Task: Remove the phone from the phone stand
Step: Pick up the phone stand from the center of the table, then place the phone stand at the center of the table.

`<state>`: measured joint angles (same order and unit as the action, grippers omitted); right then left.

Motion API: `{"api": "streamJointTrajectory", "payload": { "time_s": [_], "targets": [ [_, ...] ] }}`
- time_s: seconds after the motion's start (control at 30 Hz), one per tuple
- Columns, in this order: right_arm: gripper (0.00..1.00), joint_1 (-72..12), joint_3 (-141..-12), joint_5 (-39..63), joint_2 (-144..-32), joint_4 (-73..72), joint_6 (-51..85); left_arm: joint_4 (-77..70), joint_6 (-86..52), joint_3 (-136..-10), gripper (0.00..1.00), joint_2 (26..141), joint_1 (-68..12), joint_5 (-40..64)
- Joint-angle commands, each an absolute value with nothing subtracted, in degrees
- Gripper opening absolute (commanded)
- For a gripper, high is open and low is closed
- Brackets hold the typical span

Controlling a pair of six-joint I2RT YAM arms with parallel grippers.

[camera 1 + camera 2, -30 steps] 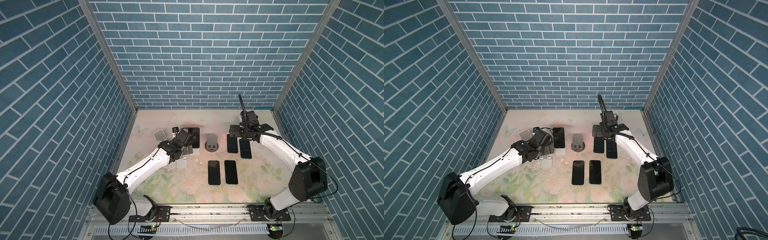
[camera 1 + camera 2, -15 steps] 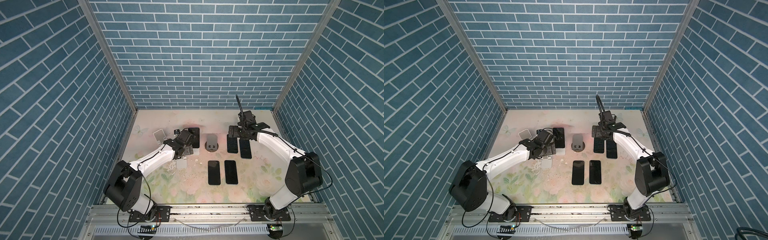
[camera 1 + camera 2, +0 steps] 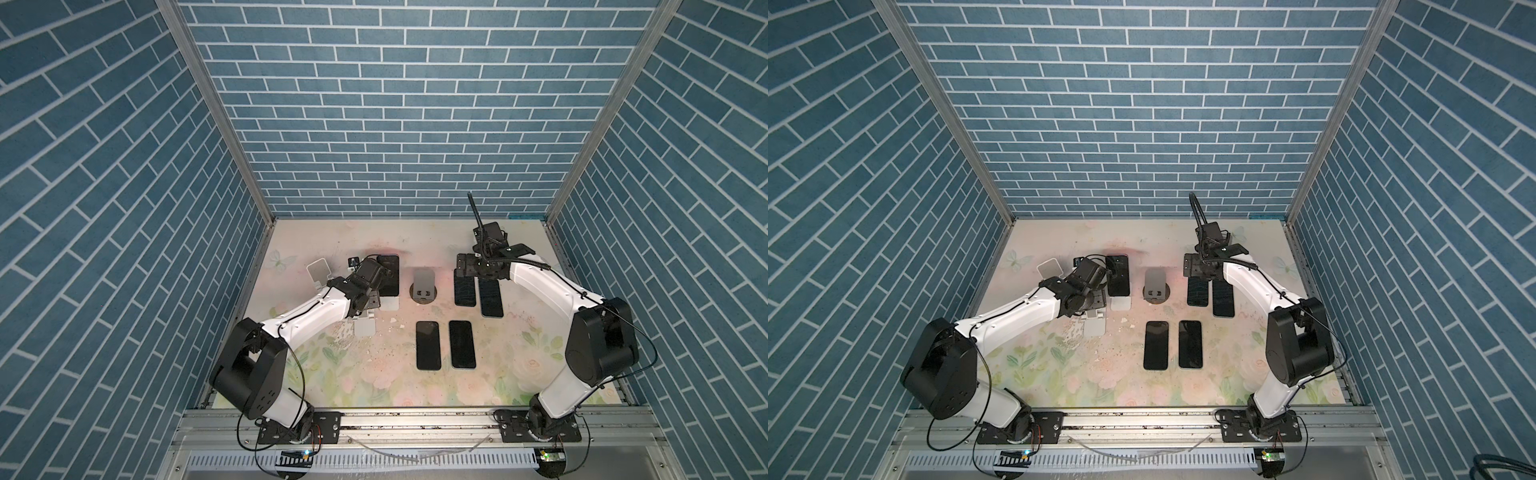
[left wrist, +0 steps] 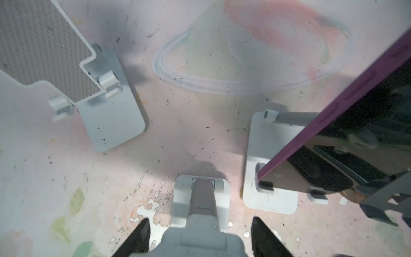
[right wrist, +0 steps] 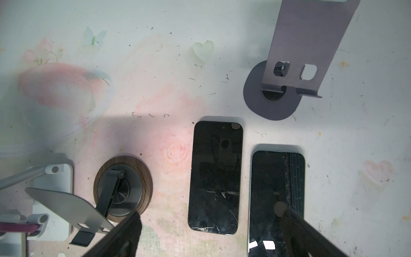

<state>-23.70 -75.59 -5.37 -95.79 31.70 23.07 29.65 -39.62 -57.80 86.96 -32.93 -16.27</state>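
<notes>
The phone [image 4: 355, 138], in a purple case, leans on the white phone stand [image 4: 259, 144] at the right of the left wrist view. It is off to the side of my left fingers [image 4: 139, 238], not between them. Those fingers are drawn in against the head of an empty white stand [image 4: 201, 200] just beside it, and seem to pinch that instead. In both top views the phone's long axis runs up the frame toward the back wall [image 3: 395, 124], its foot on the stand's lip and its top tilted back. My left fingers are much the nearer. My right fingers [image 5: 298, 231] hang spread wide over two phones [image 5: 214, 178] lying flat, close together, with a grey stand [image 3: 424, 282] beyond. The floral desk [image 3: 374, 386] is scuffed and flaking — I judge there is free room above the phone and little beside it.
</notes>
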Motion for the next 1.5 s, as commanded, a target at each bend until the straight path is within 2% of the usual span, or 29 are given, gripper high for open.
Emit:
{"api": "streamJointTrajectory", "payload": {
  "time_s": [0.0,0.7,1.13,1.47],
  "targets": [
    [0.99,-23.6,-78.8,-6.2,-96.5,32.7,22.1,29.9,-39.1,-58.2,0.61,87.1,-32.6,-17.6],
    [0.98,-23.6,-78.2,-6.3,-96.2,32.7,22.4,30.8,-31.4,-63.8,0.58,87.0,-29.6,-21.6],
    [0.98,-23.6,-78.4,-6.4,-96.3,33.5,22.5,22.3,-27.4,-68.7,0.57,94.5,-24.2,-18.2],
    [0.98,-23.5,-77.7,-7.4,-95.4,34.2,22.5,21.6,-27.4,-70.6,0.60,99.9,-23.3,-16.3]
  ]
}}
